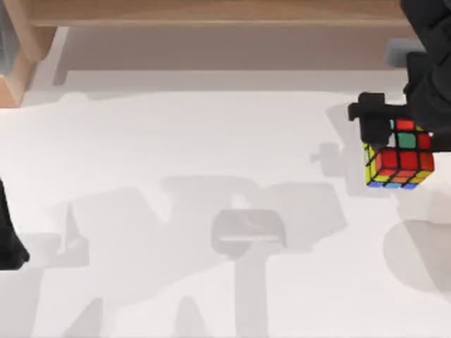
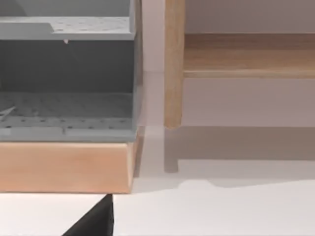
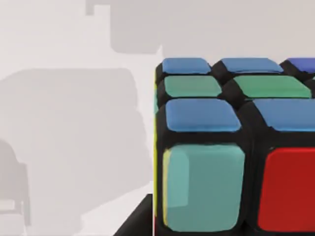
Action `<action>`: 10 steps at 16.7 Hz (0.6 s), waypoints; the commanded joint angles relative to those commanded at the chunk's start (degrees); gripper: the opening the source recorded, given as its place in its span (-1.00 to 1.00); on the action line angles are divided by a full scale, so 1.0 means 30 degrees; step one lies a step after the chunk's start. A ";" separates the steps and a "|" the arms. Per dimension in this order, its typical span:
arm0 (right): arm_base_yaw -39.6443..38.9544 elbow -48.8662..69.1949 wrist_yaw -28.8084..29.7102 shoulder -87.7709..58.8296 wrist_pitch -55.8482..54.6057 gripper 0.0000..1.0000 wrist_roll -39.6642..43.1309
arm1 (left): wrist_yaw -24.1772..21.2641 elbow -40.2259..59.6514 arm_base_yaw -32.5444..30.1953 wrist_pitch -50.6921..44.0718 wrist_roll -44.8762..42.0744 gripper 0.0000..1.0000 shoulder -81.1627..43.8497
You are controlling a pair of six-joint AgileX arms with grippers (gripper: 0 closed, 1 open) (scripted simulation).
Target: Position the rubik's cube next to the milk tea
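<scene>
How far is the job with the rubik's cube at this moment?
Done, it seems: the rubik's cube is in the right gripper near the table's right edge; its shadow lies apart, so it looks lifted. In hand: carrying it. Left: setting it next to the milk tea, which I cannot find on the table now. The left arm is parked at the left edge.

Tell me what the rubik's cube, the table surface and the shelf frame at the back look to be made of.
Rubik's cube, at the right gripper: probably plastic, a black body with raised, slightly glossy coloured tiles. Table: smooth, matte white, possibly laminate; shadows lie soft on it, without reflections. Shelf frame: light wood by its tan colour and faint grain, unglossed.
</scene>
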State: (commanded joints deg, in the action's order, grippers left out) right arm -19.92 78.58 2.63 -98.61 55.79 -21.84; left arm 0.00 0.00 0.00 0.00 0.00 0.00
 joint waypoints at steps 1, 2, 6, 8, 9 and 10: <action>-0.0041 -0.0699 -0.0321 -0.0407 0.0740 -1.00 0.0129 | 0.0000 0.0000 0.0000 0.0000 0.0000 1.00 0.0000; -0.0034 -0.1251 -0.0563 -0.0738 0.1299 -1.00 0.0264 | 0.0000 0.0000 0.0000 0.0000 0.0000 1.00 0.0000; 0.0063 -0.1815 -0.0792 -0.1082 0.1861 -1.00 0.0449 | 0.0000 0.0000 0.0000 0.0000 0.0000 1.00 0.0000; 0.0084 -0.1795 -0.0763 -0.1042 0.1825 -1.00 0.0405 | 0.0000 0.0000 0.0000 0.0000 0.0000 1.00 0.0000; 0.0081 -0.1795 -0.0764 -0.1041 0.1823 -1.00 0.0405 | 0.0000 0.0000 0.0000 0.0000 0.0000 1.00 0.0000; 0.0061 -0.1797 -0.0773 -0.1033 0.1806 -1.00 0.0404 | 0.0000 0.0000 0.0000 0.0000 0.0000 1.00 0.0000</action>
State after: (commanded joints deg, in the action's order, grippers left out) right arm -19.73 73.19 0.31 -101.71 61.21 -20.63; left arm 0.00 0.00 0.00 0.00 0.00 0.00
